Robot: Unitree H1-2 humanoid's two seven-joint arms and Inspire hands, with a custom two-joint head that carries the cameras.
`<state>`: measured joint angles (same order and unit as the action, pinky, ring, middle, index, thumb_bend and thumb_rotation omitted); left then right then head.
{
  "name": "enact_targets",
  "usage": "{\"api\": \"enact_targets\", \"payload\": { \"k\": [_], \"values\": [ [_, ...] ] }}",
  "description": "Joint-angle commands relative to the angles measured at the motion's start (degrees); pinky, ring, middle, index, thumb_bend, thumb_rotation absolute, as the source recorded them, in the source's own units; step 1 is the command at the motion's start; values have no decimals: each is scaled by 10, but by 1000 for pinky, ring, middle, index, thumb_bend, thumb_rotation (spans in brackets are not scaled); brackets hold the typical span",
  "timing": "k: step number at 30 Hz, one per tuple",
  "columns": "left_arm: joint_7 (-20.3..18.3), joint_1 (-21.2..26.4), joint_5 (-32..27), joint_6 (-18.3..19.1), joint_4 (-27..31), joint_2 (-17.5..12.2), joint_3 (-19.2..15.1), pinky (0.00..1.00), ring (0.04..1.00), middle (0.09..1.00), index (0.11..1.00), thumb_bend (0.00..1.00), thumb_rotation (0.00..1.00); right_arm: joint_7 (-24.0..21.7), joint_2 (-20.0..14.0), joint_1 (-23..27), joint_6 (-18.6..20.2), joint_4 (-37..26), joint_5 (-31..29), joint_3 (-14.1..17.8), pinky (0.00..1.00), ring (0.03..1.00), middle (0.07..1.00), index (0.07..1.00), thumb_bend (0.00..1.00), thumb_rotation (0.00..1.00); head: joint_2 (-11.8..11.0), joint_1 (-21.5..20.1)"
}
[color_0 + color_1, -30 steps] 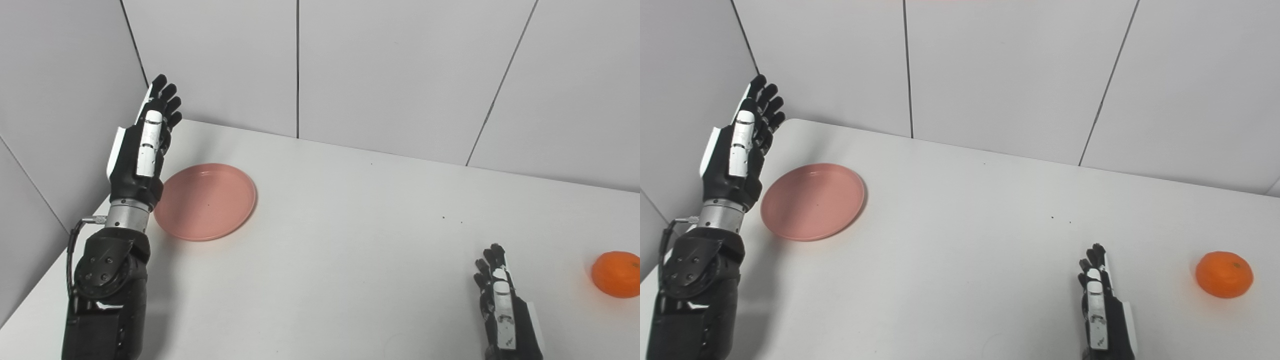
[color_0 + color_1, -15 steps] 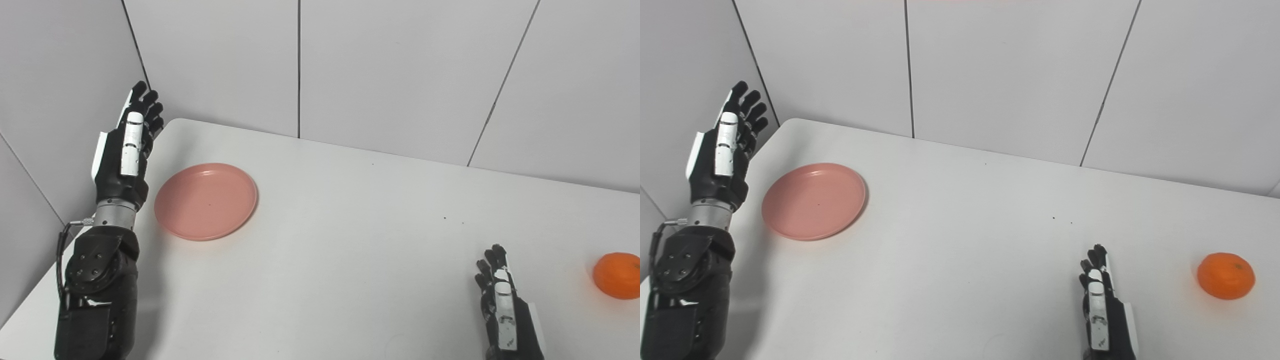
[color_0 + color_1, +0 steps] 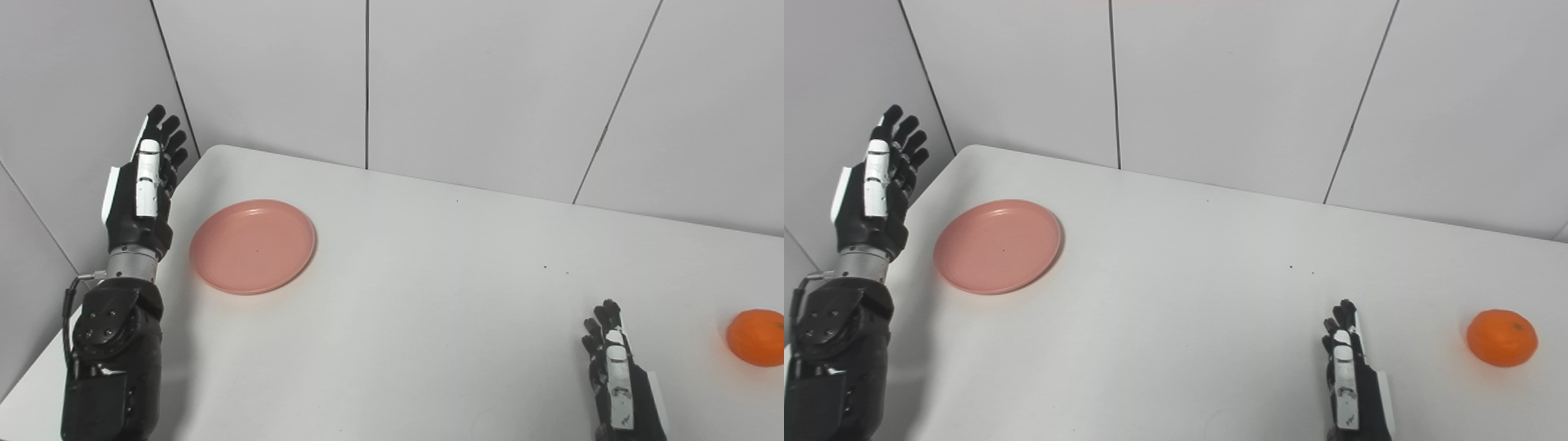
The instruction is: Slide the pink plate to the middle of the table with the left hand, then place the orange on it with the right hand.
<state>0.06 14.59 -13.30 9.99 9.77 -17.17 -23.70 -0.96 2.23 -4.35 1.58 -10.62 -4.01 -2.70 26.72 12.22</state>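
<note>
Orange (image 3: 757,337) is clipped by the frame edge in one view; right hand (image 3: 1350,380) is half cut off, fingers straight, empty. Left hand (image 3: 140,184) spread beside pink plate (image 3: 252,245), nothing between them on the counter (image 3: 429,318).

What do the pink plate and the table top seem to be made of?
The pink plate looks like plastic or glazed ceramic with a smooth, slightly satin finish: even colour, soft sheen on its raised rim. The pictures cannot settle which. The table looks like white matte laminate: flat, uniform, with only dull reflections.
</note>
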Motion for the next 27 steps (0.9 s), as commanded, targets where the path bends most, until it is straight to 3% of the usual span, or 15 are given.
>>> {"api": "enact_targets", "payload": {
  "k": [1,27],
  "values": [
    [6,12,-4,-24,4,-18,-9,964,953,955,948,393,1000,-5,1,4,-24,-17,-4,1,1000,980,992,996,200,1000,1,0],
    [-18,0,-47,-24,-45,-27,-20,1000,989,983,963,372,1000,-5,-1,5,-25,-16,-4,5,1000,973,985,989,196,1000,2,4]
  ]
}}
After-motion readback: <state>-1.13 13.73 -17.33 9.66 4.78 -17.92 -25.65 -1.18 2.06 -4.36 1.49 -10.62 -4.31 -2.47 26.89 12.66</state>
